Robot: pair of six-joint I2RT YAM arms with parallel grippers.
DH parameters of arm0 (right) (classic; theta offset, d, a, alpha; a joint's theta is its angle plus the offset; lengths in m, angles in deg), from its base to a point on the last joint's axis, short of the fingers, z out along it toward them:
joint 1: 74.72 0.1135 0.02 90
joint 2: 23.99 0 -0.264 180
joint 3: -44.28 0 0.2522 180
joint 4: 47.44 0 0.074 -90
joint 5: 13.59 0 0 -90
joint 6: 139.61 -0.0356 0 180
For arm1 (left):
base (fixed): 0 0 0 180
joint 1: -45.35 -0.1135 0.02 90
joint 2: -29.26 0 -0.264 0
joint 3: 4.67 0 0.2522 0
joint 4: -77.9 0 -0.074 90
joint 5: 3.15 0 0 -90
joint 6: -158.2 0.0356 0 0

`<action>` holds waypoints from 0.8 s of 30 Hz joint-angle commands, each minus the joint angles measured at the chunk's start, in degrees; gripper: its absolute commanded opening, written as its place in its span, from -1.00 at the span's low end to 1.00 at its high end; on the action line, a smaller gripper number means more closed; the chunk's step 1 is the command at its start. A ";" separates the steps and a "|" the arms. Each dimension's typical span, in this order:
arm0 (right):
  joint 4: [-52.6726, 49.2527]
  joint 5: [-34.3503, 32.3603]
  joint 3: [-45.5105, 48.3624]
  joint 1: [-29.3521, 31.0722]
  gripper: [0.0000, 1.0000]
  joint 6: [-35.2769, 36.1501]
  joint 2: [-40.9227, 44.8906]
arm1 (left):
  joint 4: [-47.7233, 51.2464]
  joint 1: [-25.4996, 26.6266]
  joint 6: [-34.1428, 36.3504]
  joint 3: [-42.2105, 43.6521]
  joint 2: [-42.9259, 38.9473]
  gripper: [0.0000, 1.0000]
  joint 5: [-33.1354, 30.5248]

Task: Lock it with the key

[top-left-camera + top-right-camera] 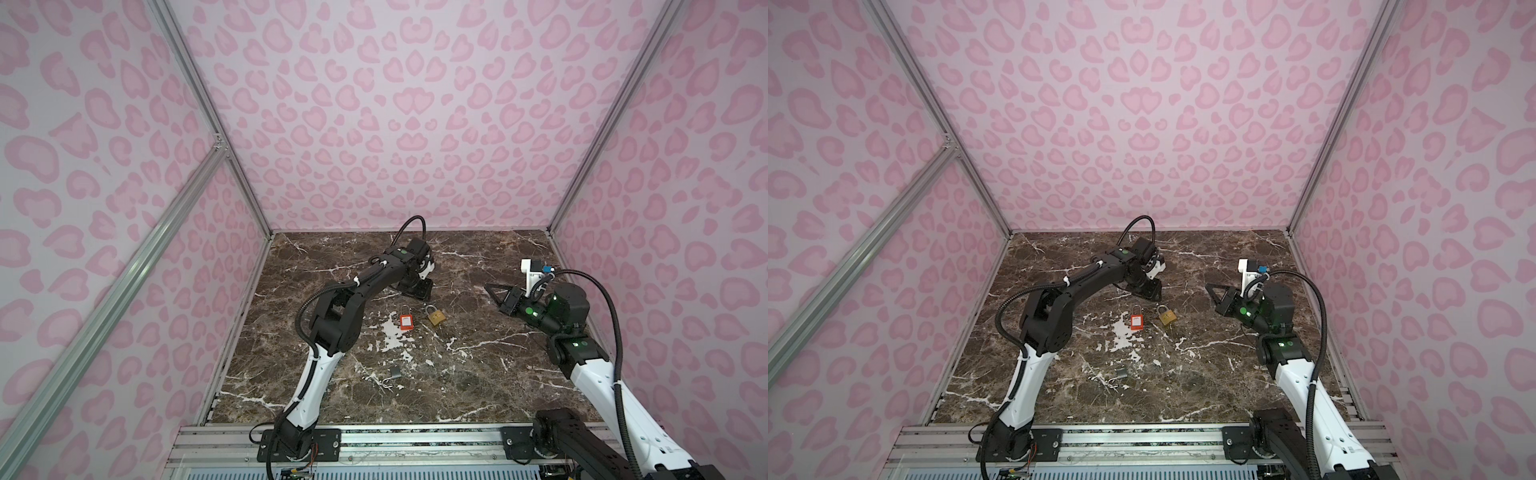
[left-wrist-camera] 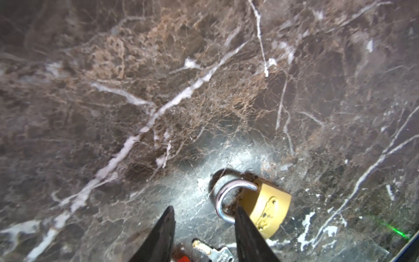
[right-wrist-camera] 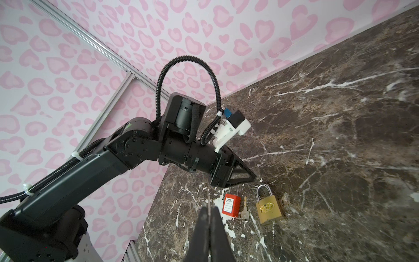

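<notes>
The key (image 3: 244, 213) lies flat on the desk (image 1: 478, 374) between the red lock (image 1: 404, 320) and the brass lock (image 1: 435, 316). Left jaws stand partly open, empty, near the locks. Right jaws are closed, empty, well apart.

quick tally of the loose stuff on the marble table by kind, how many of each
padlocks: 2, red padlock and brass padlock
key: 1
small dark metal piece, kind unclear: 1
total: 4
</notes>
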 commanded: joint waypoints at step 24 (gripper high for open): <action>-3.42 4.27 2.82 -8.42 -1.00 -0.20 3.23 | -2.92 4.94 -3.63 -6.15 5.98 0.02 5.13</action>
